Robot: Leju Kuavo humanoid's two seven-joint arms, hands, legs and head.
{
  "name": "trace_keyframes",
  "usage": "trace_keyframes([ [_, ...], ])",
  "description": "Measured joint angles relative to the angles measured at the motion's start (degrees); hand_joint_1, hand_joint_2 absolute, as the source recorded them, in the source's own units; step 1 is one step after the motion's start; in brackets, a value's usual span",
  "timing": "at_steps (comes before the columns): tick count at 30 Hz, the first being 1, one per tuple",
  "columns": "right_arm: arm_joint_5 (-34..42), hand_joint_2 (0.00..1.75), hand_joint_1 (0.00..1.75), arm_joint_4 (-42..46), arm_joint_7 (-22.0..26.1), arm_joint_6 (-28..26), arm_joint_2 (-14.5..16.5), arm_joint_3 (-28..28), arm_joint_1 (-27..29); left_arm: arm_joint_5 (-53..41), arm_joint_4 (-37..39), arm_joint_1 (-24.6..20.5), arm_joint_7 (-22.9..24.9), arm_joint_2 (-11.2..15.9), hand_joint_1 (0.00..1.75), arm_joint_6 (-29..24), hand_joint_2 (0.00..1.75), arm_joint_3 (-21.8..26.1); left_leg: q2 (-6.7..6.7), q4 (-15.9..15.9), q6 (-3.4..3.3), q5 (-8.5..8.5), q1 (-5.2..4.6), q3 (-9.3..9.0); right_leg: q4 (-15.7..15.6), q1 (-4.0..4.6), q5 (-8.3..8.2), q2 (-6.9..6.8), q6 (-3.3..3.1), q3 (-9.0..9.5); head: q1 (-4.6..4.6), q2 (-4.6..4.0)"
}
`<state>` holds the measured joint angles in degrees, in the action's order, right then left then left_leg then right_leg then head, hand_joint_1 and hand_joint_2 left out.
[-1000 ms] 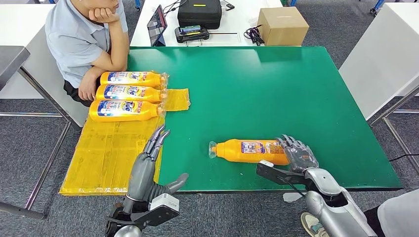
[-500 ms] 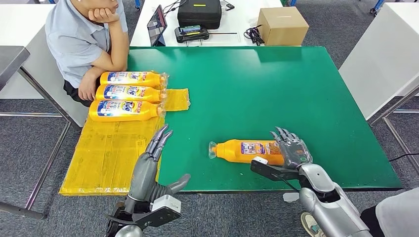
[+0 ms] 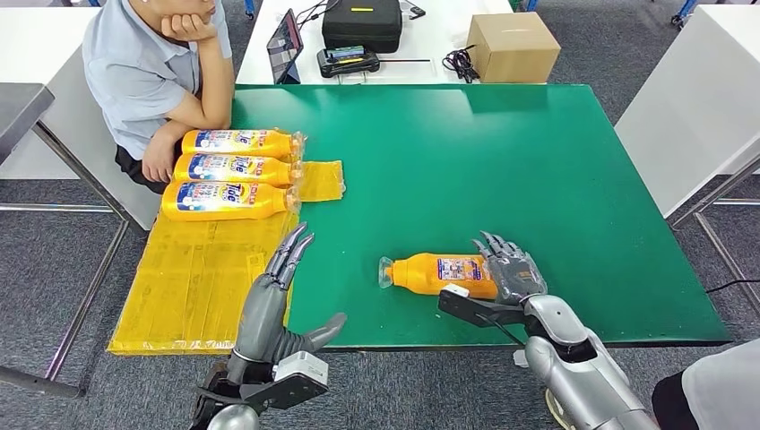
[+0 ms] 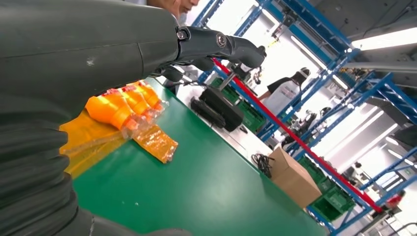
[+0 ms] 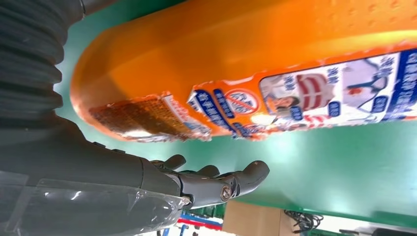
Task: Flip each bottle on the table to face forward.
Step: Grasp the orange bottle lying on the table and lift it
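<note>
Head view: a person (image 3: 148, 72) sits at about ten o'clock, leaning an elbow on the green table (image 3: 502, 161). Just beside that arm lie three orange bottles (image 3: 235, 170) in a row, touching each other, with their big blue labels facing up. They rest on a yellow plastic sheet (image 3: 193, 278) that covers the table's left edge.

At about seven o'clock is the robot's left hand (image 3: 273, 300). Its fingers are straight and close together, its thumb sticks out to the side, and it holds nothing. It is above the near edge of the yellow sheet, well apart from every bottle.

Near the middle, toward five o'clock, a single orange bottle (image 3: 439, 274) lies on its side on the green table. Its cap points to nine o'clock and a small label faces up.

The right hand (image 3: 509, 269) is at the bottle's flat bottom end. Its fingers are spread apart and reach past that end. In the right wrist view the fingers (image 5: 216, 182) lie straight beside the bottle, not wrapped around it. It holds nothing.

At twelve o'clock, on a white table, stand a black case (image 3: 362, 22) and a brown box (image 3: 513, 47).
</note>
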<state>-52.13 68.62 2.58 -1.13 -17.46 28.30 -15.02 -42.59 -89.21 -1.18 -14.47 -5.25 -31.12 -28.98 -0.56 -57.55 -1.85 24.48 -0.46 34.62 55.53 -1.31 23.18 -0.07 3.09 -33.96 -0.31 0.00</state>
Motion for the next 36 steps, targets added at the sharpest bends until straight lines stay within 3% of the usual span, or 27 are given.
trace_keyframes([
  [5, 0.56, 1.75, 0.02, -2.11, 0.02, 0.47, 0.42, 0.54, -0.79, 1.06, 0.58, -0.3, -0.26, 0.0, 0.0, 0.45, 1.75, -0.15, 0.0, 0.0, 0.0, 0.0, 0.0, -0.01, 0.0, 0.0, 0.0, 0.0, 0.0, 0.0, -0.01, 0.0],
  [7, 0.84, 1.75, 0.62, -3.02, 0.04, 0.94, 0.45, 0.69, -1.25, 1.37, 0.81, -0.5, -0.37, 0.0, 0.0, 0.47, 1.75, -0.32, 0.01, 0.0, 0.0, 0.0, 0.0, -0.01, 0.0, 0.0, 0.0, 0.01, 0.0, 0.01, -0.01, 0.0],
  [9, 1.12, 1.75, 1.42, -3.91, 0.1, 1.6, 0.45, 0.82, -1.83, 1.63, 1.07, -0.79, -0.46, 0.0, 0.0, 0.5, 1.75, -0.57, 0.01, 0.0, 0.0, 0.0, 0.0, -0.02, 0.0, 0.0, 0.0, 0.01, 0.0, 0.02, 0.0, 0.0],
  [12, 1.48, 1.75, 1.75, -5.14, 0.25, 2.67, 0.45, 1.05, -2.66, 1.86, 1.49, -1.12, -0.55, 0.02, 0.0, 0.53, 1.75, -0.95, 0.0, 0.0, 0.0, 0.0, 0.0, -0.04, 0.0, 0.0, 0.0, 0.0, 0.0, 0.03, 0.0, 0.0],
  [21, 4.9, 1.75, 1.75, -7.2, 2.34, 3.65, 0.13, 1.37, -4.07, 2.73, 2.22, -1.56, -1.44, 0.02, 0.0, 0.14, 1.75, -1.13, 0.0, -0.02, -0.01, -0.01, 0.0, -0.14, -0.01, 0.0, 0.0, 0.0, 0.0, 0.09, 0.0, 0.0],
  [30, 22.32, 1.75, 1.75, -4.23, 11.66, 9.83, -4.18, -0.44, -2.17, 10.76, 2.88, -1.95, -5.42, -0.02, 0.0, -1.23, 1.75, -1.42, 0.05, -0.01, -0.01, 0.04, 0.0, -0.25, -0.03, 0.0, 0.0, 0.02, 0.0, 0.19, 0.01, 0.0],
  [36, 30.47, 1.75, 1.75, -3.5, 17.23, 12.09, -4.14, -2.05, -1.11, 20.6, 3.69, -2.74, -8.48, -1.06, 0.0, -2.48, 1.75, -0.78, 0.06, -0.01, -0.02, 0.01, 0.01, -0.29, -0.01, 0.01, -0.01, 0.02, 0.0, 0.25, 0.0, 0.0],
])
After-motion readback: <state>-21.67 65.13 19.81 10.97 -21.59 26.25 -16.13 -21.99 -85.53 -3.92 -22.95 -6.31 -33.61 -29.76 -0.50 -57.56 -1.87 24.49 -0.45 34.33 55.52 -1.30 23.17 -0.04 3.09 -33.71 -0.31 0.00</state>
